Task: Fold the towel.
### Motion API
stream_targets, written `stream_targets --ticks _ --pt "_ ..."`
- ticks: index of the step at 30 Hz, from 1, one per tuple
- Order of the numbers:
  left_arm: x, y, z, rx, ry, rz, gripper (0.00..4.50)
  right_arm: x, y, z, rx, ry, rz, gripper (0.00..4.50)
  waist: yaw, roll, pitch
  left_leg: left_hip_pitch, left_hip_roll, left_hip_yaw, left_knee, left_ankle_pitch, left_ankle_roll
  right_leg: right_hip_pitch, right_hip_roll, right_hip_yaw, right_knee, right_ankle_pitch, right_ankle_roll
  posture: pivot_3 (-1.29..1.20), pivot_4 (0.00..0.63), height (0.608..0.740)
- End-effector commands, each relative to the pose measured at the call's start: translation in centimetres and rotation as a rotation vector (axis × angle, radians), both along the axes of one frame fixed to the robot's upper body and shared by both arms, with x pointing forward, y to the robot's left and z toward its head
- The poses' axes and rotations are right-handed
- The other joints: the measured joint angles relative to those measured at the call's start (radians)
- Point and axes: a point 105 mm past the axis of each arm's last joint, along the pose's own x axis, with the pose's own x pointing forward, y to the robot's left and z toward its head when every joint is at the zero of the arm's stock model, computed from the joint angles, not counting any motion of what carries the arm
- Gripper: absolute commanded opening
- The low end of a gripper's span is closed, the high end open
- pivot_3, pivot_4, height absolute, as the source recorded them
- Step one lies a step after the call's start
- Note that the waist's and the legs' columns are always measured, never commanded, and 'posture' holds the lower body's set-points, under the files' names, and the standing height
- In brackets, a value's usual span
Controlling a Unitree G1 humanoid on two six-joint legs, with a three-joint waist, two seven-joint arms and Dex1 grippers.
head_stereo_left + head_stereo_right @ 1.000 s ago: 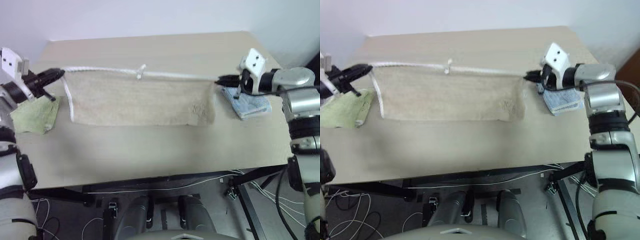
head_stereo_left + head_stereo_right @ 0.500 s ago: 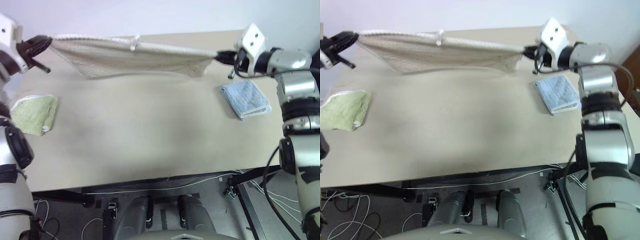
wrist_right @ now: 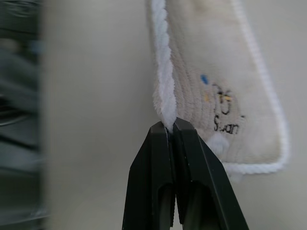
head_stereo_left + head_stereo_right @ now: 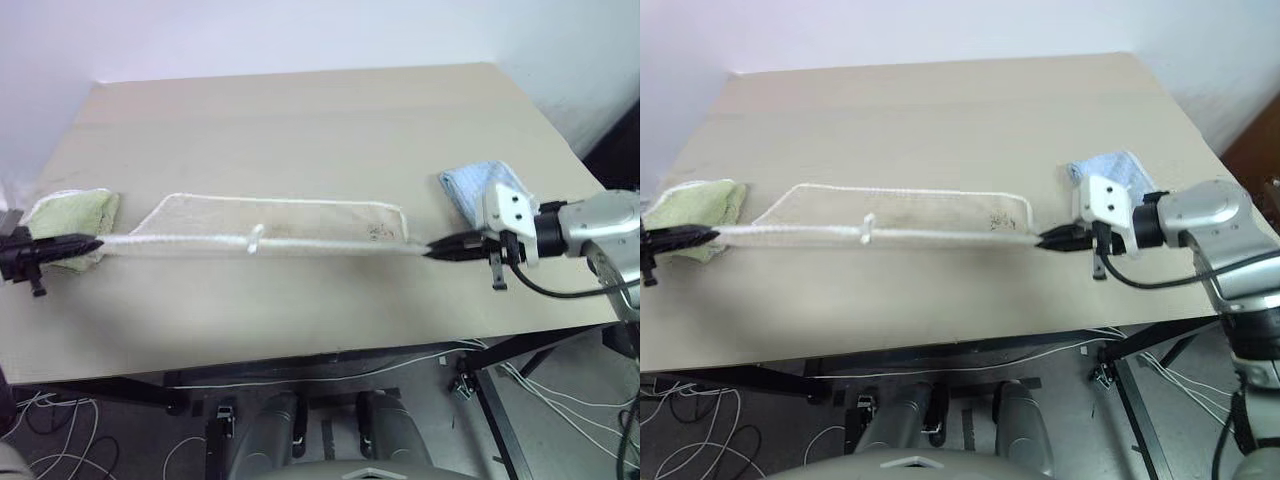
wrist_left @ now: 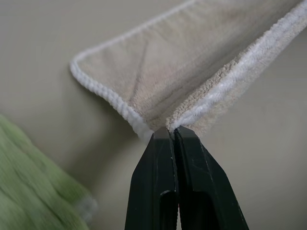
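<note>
Table (image 4: 300, 110), tan top, carries everything. Beige towel (image 4: 300, 218) lies across its near-middle, long way left to right: far part flat on the surface, white-corded near edge drawn taut just above it between the two grippers. A small hang-loop sits on that edge, left of centre.

Left gripper (image 4: 85, 242): fingers pressed together on the towel's near-left corner; in the left wrist view the corded hem runs straight into the closed tips. Right gripper (image 4: 437, 247): likewise clamped tight on the near-right corner, beside a small embroidered mark on the cloth.

Step in hand, as I judge it: drawing the held edge toward me to spread the towel out flat. To do it well:
- keep the edge taut so the middle does not sag or bunch
- lower both corners level and together
- draw the held edge away from the far corded edge before letting go; at present it sits nearer than that edge, but the towel is not yet spread out
- release only once the cloth rests flat

Risk: left corner comes down very near the green towel (image 4: 72, 212) and could drag it.

Count:
- table: one
- beige towel: one
- green towel, folded, far left: one
- blue towel (image 4: 472, 184), folded, right, just beyond the right gripper: one
- grippers: two
</note>
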Motion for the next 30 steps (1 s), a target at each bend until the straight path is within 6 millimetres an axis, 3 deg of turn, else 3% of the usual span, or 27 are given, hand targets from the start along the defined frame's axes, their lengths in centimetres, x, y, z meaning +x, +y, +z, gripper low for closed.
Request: stream_targets --ticks 1,7,14,19,21,24,27,30 --pt "-3.1 2.6 1.8 0.047 0.024 0.088 0.03 -1.5 -2.4 1.5 -0.053 0.020 -0.071 0.00 0.000 0.000 0.000 0.000 0.000 0.000 0.000 0.000 0.000 0.000 0.000 0.000 0.000 0.000 0.000 0.00 0.150 0.740" --pt "-7.5 2.9 -0.5 0.067 0.176 0.086 0.03 -5.6 -3.2 -0.7 -0.149 0.193 -0.005 0.00 0.000 0.000 0.000 -0.001 0.000 0.000 -0.005 -0.001 0.001 0.000 -0.001 0.000 -0.005 -0.002 -0.003 0.00 0.150 0.740" --pt "-10.1 2.7 -0.8 0.077 0.261 0.100 0.03 -7.7 -5.0 -1.3 -0.213 0.268 -0.018 0.00 0.003 0.002 -0.002 0.001 0.000 0.000 -0.011 -0.001 0.000 0.001 -0.002 0.000 -0.010 -0.002 -0.003 0.00 0.150 0.740" --pt "-9.0 1.9 -1.0 0.062 0.233 0.101 0.03 -4.5 -5.0 -0.7 -0.205 0.134 -0.055 0.00 0.001 0.003 -0.002 0.002 0.000 0.002 -0.018 -0.001 0.000 -0.002 -0.002 0.000 -0.015 -0.002 -0.004 0.00 0.150 0.740" --pt "-8.3 1.1 -1.2 0.060 0.230 0.076 0.03 -2.9 -4.4 -0.2 -0.170 0.072 -0.079 0.00 -0.003 0.003 -0.002 0.002 0.001 0.002 -0.018 -0.001 0.000 -0.002 -0.002 0.000 -0.017 -0.002 -0.004 0.00 0.150 0.740" --pt "-7.6 0.4 -1.7 0.056 0.222 0.055 0.03 -2.3 -2.0 1.0 -0.072 0.050 -0.035 0.00 -0.002 0.004 -0.002 0.001 0.000 0.002 -0.019 -0.001 0.000 -0.003 -0.002 0.000 -0.019 -0.002 -0.004 0.00 0.150 0.740" --pt "-6.9 -0.3 -2.2 0.041 0.214 0.037 0.00 -2.2 0.6 2.1 0.045 0.044 0.006 0.59 -0.001 0.004 -0.002 -0.002 0.000 0.003 -0.020 -0.001 0.000 -0.003 -0.002 0.000 -0.019 -0.001 -0.003 0.00 0.150 0.740" --pt "-6.4 -1.0 -2.7 0.023 0.208 0.016 0.00 -1.7 2.1 1.3 0.078 0.032 0.012 1.59 0.001 0.003 -0.002 -0.003 0.000 0.003 -0.020 -0.001 0.000 -0.004 -0.002 -0.001 -0.019 -0.001 -0.003 0.00 0.150 0.740"
